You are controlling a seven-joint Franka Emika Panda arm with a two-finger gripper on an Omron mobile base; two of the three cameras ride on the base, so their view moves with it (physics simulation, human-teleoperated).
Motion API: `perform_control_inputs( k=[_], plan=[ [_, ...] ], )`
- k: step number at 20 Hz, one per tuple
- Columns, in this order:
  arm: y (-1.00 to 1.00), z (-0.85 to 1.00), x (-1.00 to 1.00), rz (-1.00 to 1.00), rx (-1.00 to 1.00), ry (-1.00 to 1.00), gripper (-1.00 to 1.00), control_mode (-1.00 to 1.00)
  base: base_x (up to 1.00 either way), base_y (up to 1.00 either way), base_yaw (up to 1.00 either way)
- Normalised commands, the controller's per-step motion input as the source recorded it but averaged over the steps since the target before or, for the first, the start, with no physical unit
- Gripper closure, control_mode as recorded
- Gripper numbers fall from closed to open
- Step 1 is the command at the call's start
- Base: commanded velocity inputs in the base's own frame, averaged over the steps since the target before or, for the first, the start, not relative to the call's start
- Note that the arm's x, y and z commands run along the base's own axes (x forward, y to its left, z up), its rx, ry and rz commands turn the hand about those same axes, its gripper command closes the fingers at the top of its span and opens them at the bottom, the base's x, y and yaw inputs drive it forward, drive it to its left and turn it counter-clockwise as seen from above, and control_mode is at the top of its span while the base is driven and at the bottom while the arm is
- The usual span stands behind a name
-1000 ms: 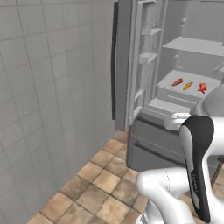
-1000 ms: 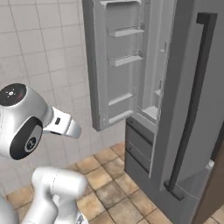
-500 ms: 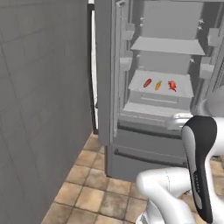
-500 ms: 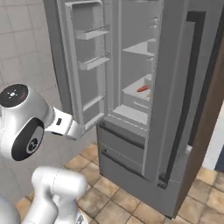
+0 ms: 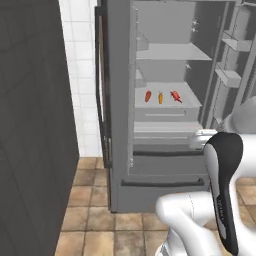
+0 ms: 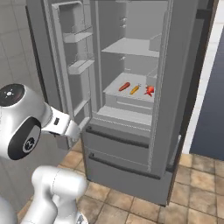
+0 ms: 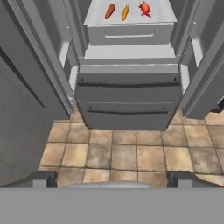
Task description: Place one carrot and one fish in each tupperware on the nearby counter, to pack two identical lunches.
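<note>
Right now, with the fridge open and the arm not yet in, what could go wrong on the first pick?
1. The red-orange tapered carrot, the orange carrot and the bright red fish lie close together in a row on the grey fridge shelf; the wide-open pincer could knock a neighbour.
2. The open fridge doors flank the shelf on both sides, so the arm could clip one reaching in.
3. The shelf above limits overhead clearance.

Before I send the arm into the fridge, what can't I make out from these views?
- Red fish: too small for detail; top cut by the hand view's edge.
- Red-orange carrot and orange carrot: green tops barely resolved.
- Gripper: only its fingertips visible, wide apart, nothing between.
</note>
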Motion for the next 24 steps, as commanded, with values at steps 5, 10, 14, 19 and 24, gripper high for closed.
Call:
perform_control_inputs(
  k=[5,10,14,19,24],
  plan=[
    [0.00,0.00,0.00,0.00,0.00,0.00,-1.00,1.00,0.09,0.00,-0.15],
    [0.00,0.00,0.00,0.00,0.00,0.00,-1.00,1.00,0.81,0.00,0.00],
    [0.00,0.00,0.00,0.00,0.00,0.00,-1.00,1.00,0.89,0.00,0.00],
    [0.00,0.00,0.00,0.00,0.00,0.00,-1.00,1.00,0.68,0.00,0.00],
    [0.00,0.00,0.00,0.00,0.00,0.00,-1.00,1.00,0.16,-0.04,0.00]
  ],
)
